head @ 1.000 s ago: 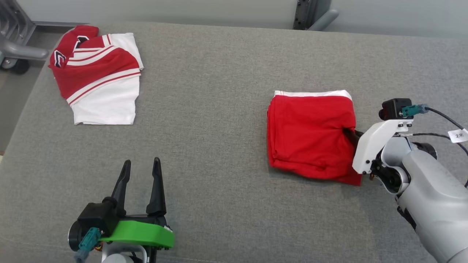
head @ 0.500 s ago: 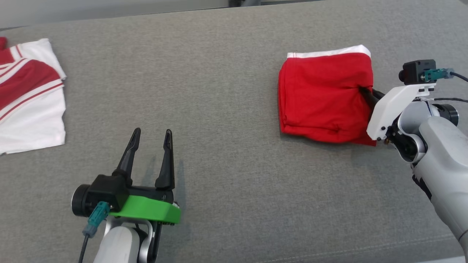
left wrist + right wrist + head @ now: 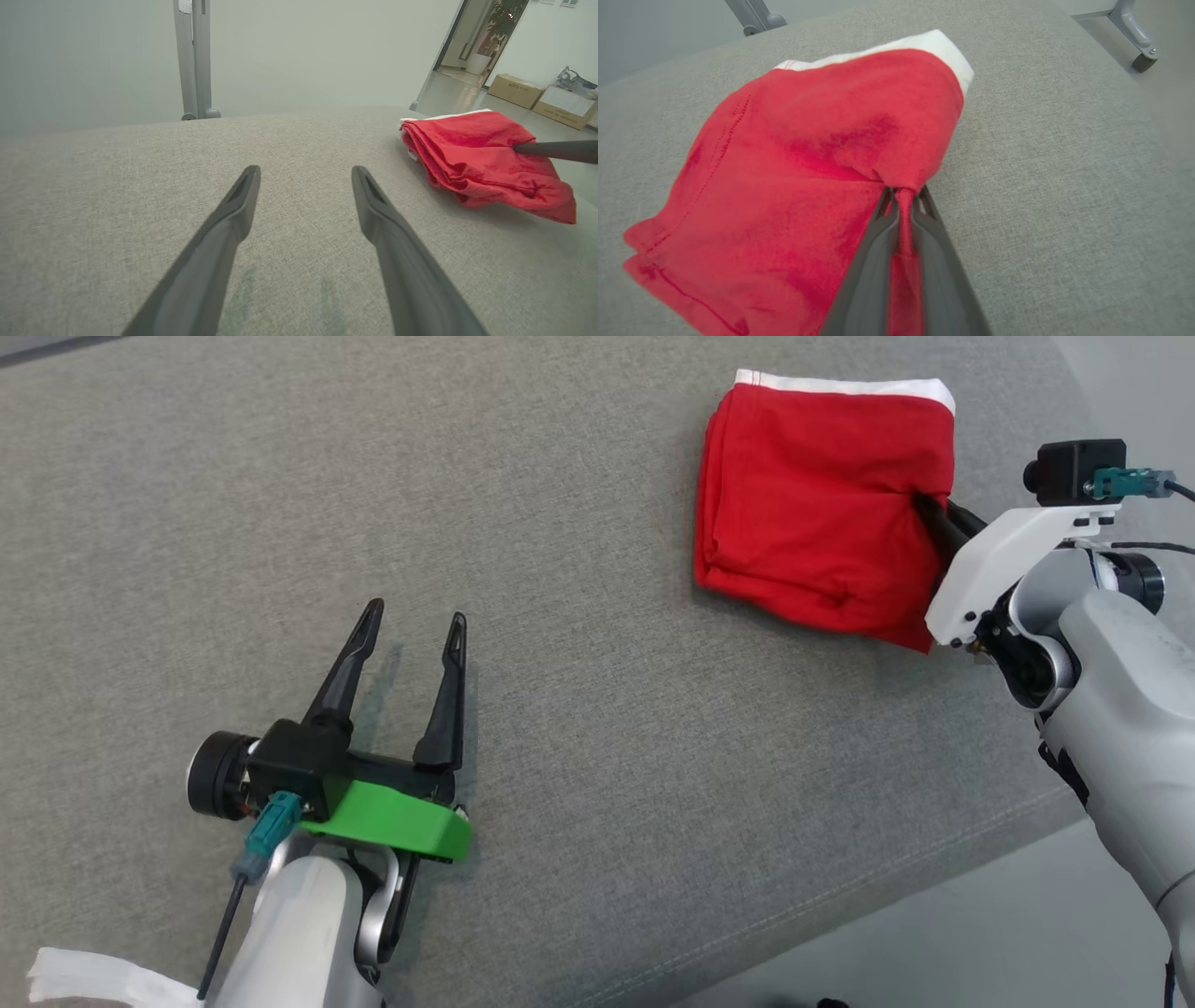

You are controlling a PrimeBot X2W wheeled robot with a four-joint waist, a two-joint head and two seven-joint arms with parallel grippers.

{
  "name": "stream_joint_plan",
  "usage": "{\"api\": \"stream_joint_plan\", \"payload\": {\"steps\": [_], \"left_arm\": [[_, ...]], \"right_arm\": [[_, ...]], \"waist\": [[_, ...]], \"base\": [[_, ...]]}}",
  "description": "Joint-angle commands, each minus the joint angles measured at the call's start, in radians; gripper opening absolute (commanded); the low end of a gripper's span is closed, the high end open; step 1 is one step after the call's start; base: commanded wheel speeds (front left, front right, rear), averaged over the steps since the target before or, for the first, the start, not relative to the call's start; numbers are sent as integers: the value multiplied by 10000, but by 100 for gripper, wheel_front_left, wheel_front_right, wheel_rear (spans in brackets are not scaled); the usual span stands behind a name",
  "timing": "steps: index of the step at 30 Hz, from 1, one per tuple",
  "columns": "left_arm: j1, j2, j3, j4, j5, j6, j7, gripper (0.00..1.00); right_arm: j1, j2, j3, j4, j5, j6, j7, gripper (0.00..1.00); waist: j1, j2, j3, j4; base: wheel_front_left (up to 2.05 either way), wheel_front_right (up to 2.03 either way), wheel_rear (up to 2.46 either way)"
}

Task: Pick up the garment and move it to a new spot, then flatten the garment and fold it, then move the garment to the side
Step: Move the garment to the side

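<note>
Two tools are in play, and only one carries load.

1. Left tool (image 3: 415,610): released, fingers spread wide with nothing between them, held low over bare tabletop (image 3: 607,728). It is moving. The garment lies well ahead of it and off to its right.

2. Right tool (image 3: 903,192): clenched on a pinch of the garment (image 3: 808,154). The right wrist view shows a narrow ridge of red cloth running down between the two fingers. The fabric puckers just beyond the fingertips.

3. Garment: a folded red packet resting on the tabletop directly ahead of the right tool and to its left. A white band runs along the edge farthest from the tool. I cannot tell how many layers the pinch holds.

4. Step in hand, as I judge it: carrying the folded packet to the side.
   - Hold the clench firm, because any slack drops the cloth.
   - Lift only slightly, or drag flat. A high lift on one pinch would likely let the unheld layers fall open.
   - Travel slowly and in a straight line, without twisting the wrist.
   - Mind the tabletop's edge, which runs close behind and to the right of this tool.
   - Set the packet down fully on the surface before releasing.
</note>
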Motion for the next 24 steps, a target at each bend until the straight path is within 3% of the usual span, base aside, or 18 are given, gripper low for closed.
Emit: {"api": "stream_joint_plan", "payload": {"steps": [1,9,24], "left_arm": [[-181,81,-4,1,54,-46,13,100],[-248,188,-141,-464,73,4,84,100],[-111,393,-592,-2686,313,131,719,100]], "right_arm": [[-201,22,29,55,45,-7,-121,0],[-1056,-404,231,724,-447,-7,-676,0],[-3500,-1879,273,3063,-2319,-8,-1432,0]], "waist": [[0,65,597,-505],[0,65,905,49],[0,65,1897,1380]], "base": [[0,0,0],[0,0,0],[0,0,0]]}}
